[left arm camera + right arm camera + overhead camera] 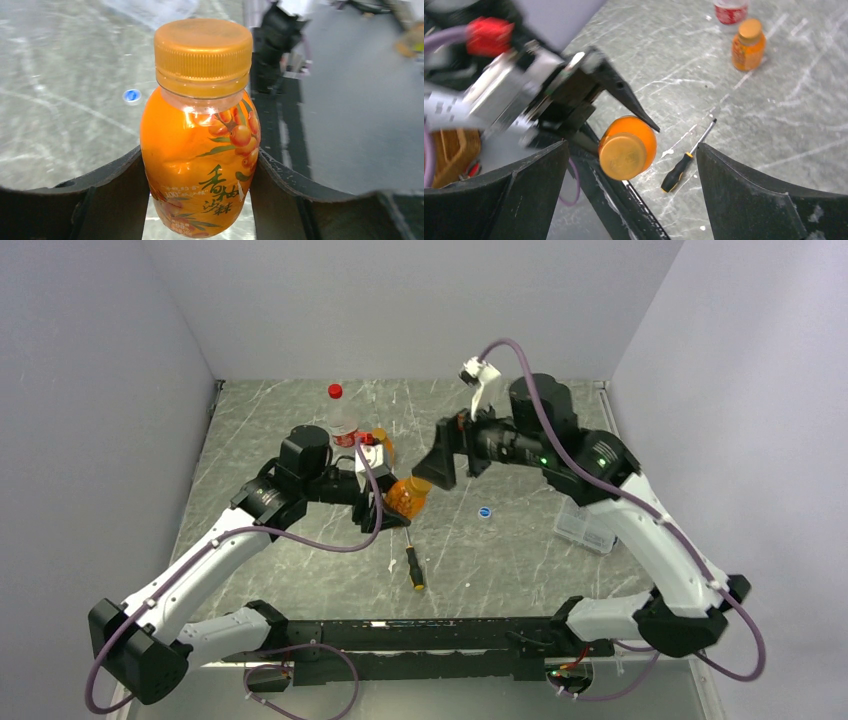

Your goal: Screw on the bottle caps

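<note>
orange bottle (410,497) tilted in left claw (380,503), right claw (438,468) agape nearby.

You have the left gripper (390,502) holding an orange bottle (410,497) tipped sideways over the table (520,560). Its neck end points toward the right gripper (438,472), which sits right at that end. Behind the left gripper stand a tall clear bottle (343,423) with a red cap (335,391) and, just beside it, a second orange bottle (382,444). A blue cap (485,511) lies alone near the middle. A screwdriver (413,568) lies nearer the bases, and a clear box (585,528) sits toward the right edge.
</note>
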